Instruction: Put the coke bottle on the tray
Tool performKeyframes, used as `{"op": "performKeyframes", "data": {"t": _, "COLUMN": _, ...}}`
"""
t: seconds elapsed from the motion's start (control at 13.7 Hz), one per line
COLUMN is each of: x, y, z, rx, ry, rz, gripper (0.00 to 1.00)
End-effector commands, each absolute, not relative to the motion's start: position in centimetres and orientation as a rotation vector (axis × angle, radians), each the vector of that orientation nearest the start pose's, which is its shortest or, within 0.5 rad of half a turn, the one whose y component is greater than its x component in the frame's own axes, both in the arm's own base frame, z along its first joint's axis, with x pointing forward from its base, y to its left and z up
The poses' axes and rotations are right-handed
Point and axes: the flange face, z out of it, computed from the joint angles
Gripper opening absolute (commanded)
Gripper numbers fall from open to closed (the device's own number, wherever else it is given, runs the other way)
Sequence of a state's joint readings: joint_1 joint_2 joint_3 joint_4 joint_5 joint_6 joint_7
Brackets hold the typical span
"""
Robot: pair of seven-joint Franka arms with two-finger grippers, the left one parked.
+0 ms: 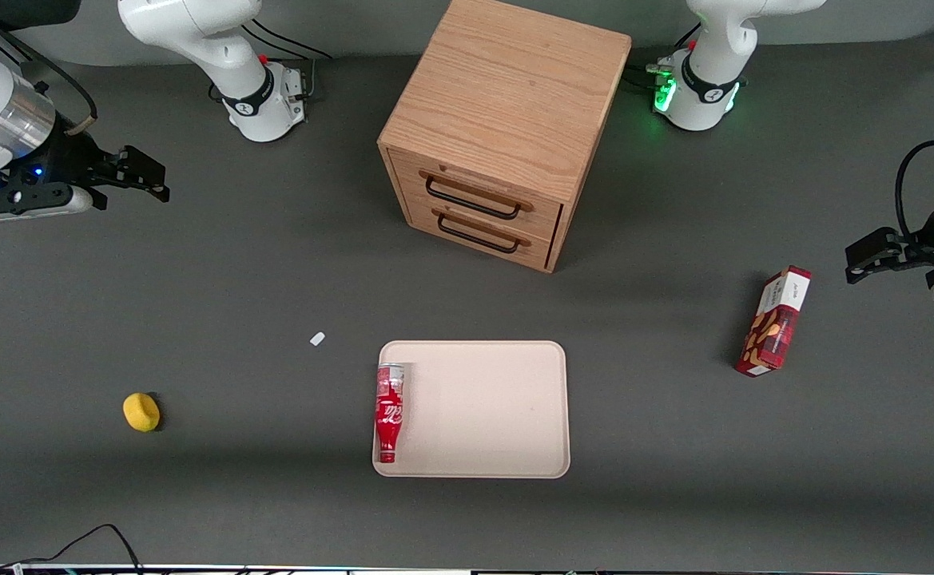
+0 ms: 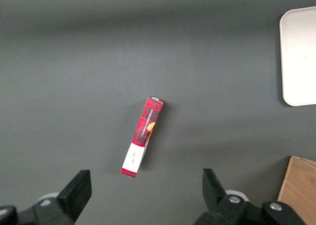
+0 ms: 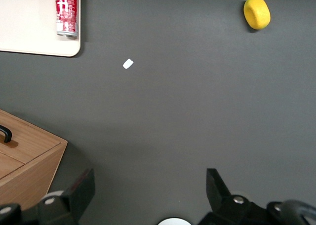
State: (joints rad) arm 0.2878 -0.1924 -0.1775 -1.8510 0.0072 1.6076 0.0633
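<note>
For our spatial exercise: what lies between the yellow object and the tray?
Only a small white scrap on bare table between yellow object and tray, front view.

The right arm (image 1: 195, 32) was glossy white with rounded shells, a black ring at its base and a small red dot. Black cables trailed from the base. Its wrist carried a brushed silver band and a blue light. The gripper (image 1: 143, 177) was black, angular, its two fingers set apart above the counter.
</note>
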Motion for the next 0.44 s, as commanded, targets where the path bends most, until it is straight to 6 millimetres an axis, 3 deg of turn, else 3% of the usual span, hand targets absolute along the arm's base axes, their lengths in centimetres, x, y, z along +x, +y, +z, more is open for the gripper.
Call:
{"op": "performKeyframes", "data": {"t": 0.0, "x": 48.90, "y": 3.80, "z": 59.55, "rx": -3.098, "ry": -0.068, "rz": 0.097, "gripper": 1.00}}
{"op": "performKeyframes", "data": {"t": 0.37, "x": 48.83, "y": 3.81, "z": 59.33, "rx": -3.099, "ry": -0.056, "rz": 0.117, "gripper": 1.00}}
